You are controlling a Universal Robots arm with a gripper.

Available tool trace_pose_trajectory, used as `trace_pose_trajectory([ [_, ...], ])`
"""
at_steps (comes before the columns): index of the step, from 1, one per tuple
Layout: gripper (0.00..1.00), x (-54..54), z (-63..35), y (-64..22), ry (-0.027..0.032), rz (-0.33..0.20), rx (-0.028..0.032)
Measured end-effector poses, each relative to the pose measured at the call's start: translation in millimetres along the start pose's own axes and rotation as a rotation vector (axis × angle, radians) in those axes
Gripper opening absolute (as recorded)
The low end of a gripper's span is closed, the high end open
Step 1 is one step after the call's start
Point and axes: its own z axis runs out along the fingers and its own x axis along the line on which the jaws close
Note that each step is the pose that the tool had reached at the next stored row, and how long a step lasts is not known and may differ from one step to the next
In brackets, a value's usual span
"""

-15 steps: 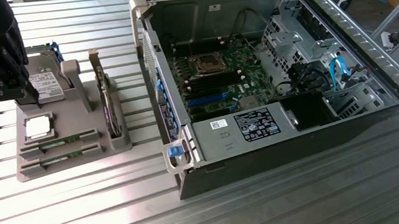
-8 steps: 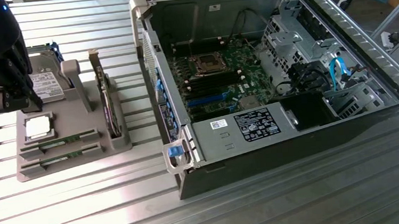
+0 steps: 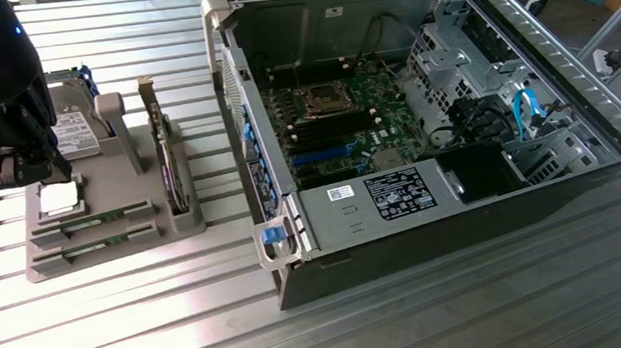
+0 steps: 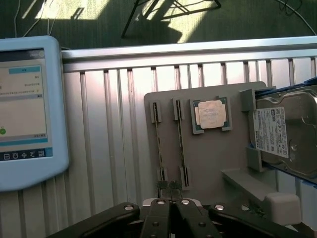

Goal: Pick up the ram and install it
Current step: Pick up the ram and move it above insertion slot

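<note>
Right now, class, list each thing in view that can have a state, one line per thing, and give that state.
tool: shut, holding nothing, well above the ram sticks
ram sticks: two, on edge in the grey holder slots
processor: flat in its recess
hard drive: propped in the holder
expansion card: upright in its slot
computer case: on its side, open
teach pendant: screen lit

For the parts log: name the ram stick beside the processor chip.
The ram in the slot beside the processor chip; the other ram sits one slot farther off.
</note>
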Motion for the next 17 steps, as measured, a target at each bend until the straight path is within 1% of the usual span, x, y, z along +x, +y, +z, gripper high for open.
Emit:
trace_pose_trajectory([
  [8,0.11,0.0,0.1,0.0,-0.0001,0.000,0.0001],
  [10,0.24,0.1,0.1,0.0,-0.0002,0.000,0.0001],
  [11,0.24,0.1,0.1,0.0,-0.0001,0.000,0.0001],
  [12,0.30,0.1,0.1,0.0,-0.0001,0.000,0.0001],
  [15,0.30,0.1,0.2,0.0,0.0000,-0.002,-0.0001],
  [17,0.30,0.1,0.9,-0.2,0.0002,-0.014,-0.0002],
])
